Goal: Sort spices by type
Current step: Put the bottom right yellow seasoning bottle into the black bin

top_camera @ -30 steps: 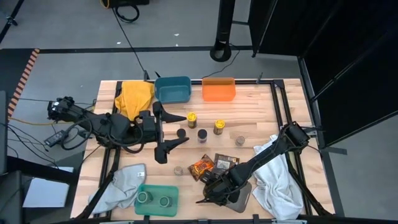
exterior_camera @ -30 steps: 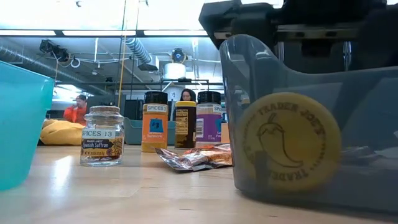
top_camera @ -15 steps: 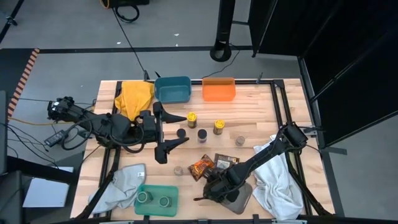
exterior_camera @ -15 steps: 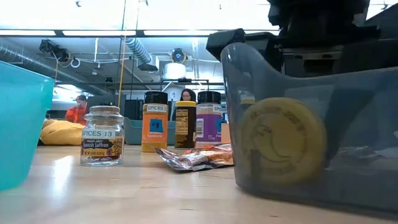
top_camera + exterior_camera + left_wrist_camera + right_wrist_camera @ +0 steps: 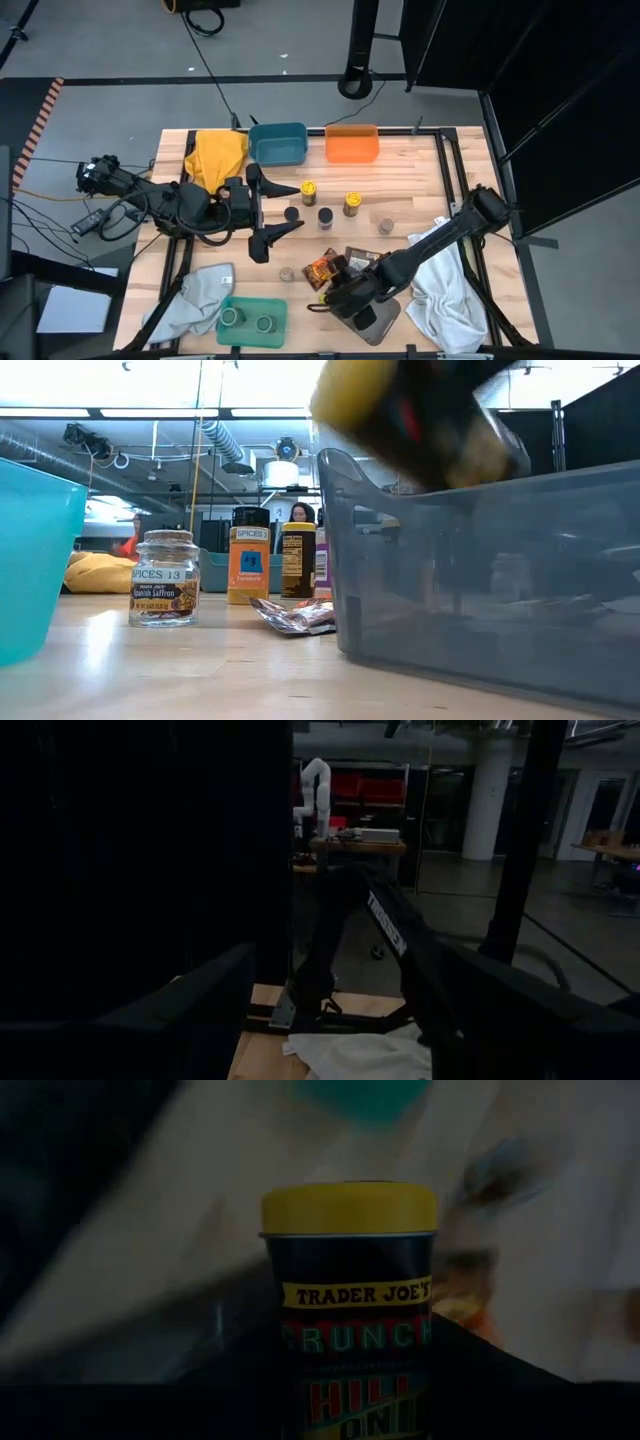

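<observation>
Counted from the high view: four jars stand in a loose row at mid-frame, two yellow-lidded [image 5: 308, 188] and [image 5: 352, 204], one dark-lidded [image 5: 325, 217] and one grey-lidded [image 5: 386, 227], with another dark lid [image 5: 291, 213] just left of them and a small clear jar [image 5: 287, 273] lower down; two more jars sit in the green bin [image 5: 252, 320] at lower left. Two flat packets, an orange packet [image 5: 324, 268] and a brown packet [image 5: 362, 259], lie touching each other below centre. There are four bins: a teal bin [image 5: 278, 143] and an orange bin [image 5: 351, 144] at the upper edge, the green one, and a grey bin [image 5: 372, 322] at the bottom. A yellow cloth [image 5: 217, 154] lies at upper left, and a pale cloth sits in each lower corner. The table [image 5: 420, 178] is pale wooden planks in a dark frame on a grey floor. The right gripper [image 5: 340, 298] hangs over the grey bin's left edge, clamped on a yellow-lidded jar [image 5: 349, 1295], whose "Trader Joe's" label only the right wrist view reads; the low view shows that jar [image 5: 400, 415] tilted above the grey bin's rim. The left gripper [image 5: 270, 212] waits at centre-left with its fingers spread wide. The low view alone reveals the room's ceiling pipes and a person seated far behind, and reads "Spices 13" on the clear jar.
</observation>
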Controlling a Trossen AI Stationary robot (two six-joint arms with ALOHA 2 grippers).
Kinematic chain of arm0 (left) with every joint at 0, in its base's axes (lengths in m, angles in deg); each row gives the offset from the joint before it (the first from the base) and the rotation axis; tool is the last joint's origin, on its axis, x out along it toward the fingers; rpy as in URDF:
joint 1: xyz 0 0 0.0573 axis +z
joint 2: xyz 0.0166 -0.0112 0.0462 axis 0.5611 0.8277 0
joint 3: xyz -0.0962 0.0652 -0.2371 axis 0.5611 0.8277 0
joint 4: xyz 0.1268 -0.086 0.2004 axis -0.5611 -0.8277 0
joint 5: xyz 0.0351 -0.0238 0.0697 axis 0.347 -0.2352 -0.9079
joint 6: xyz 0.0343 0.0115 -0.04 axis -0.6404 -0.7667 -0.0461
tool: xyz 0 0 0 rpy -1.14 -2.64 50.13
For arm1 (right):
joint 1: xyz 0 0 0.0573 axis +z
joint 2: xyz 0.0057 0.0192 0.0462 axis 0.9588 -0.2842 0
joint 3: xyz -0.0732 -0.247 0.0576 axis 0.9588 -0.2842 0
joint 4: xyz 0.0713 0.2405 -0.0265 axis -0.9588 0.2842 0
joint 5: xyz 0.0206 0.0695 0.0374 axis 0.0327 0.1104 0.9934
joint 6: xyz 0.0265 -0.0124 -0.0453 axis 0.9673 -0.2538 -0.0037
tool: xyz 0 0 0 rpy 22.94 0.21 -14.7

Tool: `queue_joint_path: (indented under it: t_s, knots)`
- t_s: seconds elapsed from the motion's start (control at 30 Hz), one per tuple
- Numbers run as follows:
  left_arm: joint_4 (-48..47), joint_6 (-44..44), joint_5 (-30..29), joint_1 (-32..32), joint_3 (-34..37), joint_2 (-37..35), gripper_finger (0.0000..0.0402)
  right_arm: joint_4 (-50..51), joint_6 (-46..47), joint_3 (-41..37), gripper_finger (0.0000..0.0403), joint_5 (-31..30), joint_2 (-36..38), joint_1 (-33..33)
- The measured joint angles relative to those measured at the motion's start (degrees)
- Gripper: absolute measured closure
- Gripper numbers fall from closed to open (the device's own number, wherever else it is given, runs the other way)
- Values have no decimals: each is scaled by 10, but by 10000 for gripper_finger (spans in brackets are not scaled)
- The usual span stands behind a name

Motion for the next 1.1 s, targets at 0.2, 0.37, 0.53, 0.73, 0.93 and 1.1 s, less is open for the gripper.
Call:
queue_joint_path:
  t_s: [0.2, 0.37, 0.53, 0.73, 0.93, 1.1]
  knots:
    - [0, -1, 0, 0, 0, 0, 80, -102, 67, -21, 226, -53, 55, 0]
    - [0, -12, -1, 0, 0, 0, 80, -289, 156, -144, 226, -105, 115, 0]
    - [0, -15, -6, 0, 0, 0, 80, -576, 219, -308, 226, -201, 166, 26]
    - [0, -16, -7, 0, 0, 0, 80, -770, 234, -437, 225, -371, 180, 77]
    - [-1, -16, -15, 0, 0, 0, 80, -770, 292, -473, 227, -384, 161, 88]
    - [-4, -16, -17, 0, 0, 0, 80, -737, 303, -475, 218, -383, 160, 80]
